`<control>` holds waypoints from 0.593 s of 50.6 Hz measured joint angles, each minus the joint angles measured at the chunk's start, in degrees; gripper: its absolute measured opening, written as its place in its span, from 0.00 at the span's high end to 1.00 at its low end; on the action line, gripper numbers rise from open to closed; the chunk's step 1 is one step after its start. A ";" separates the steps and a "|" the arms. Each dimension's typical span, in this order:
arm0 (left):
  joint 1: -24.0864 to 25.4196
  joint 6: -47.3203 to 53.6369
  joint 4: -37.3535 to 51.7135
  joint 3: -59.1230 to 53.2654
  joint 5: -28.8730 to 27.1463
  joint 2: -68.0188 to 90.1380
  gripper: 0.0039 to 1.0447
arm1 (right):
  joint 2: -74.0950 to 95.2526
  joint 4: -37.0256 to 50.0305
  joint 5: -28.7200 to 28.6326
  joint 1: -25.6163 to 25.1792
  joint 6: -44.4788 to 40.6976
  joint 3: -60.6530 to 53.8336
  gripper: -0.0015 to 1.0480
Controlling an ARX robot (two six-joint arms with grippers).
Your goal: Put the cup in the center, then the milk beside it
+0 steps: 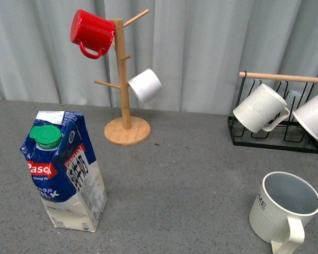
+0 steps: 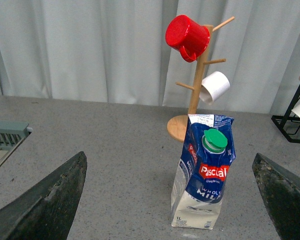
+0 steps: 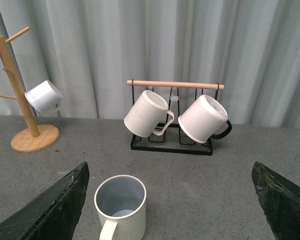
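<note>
Table: grey surface under everything.
Milk: upright at front left, green cap facing the robot.
Cup: upright at front right, well apart, handle toward the robot.
Left gripper: jaws wide, holding nothing.
Right gripper: jaws wide, holding nothing.

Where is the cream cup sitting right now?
In the front view the cup stands upright at the near right of the grey table, in front of the black wire mug rack, well right of the milk carton.
</note>
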 joint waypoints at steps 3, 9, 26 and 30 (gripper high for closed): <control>0.00 0.00 0.00 0.00 0.00 0.00 0.06 | 0.00 0.00 0.00 0.00 0.00 0.00 0.09; 0.00 0.00 0.00 0.00 0.00 0.00 0.06 | 0.00 0.00 0.00 0.00 0.00 0.00 0.09; 0.00 0.00 0.00 0.00 0.00 0.00 0.06 | 0.00 0.00 0.00 0.00 0.00 0.00 0.09; 0.00 0.00 0.00 0.00 0.00 0.00 0.06 | 0.00 0.00 0.00 0.00 0.00 0.00 0.09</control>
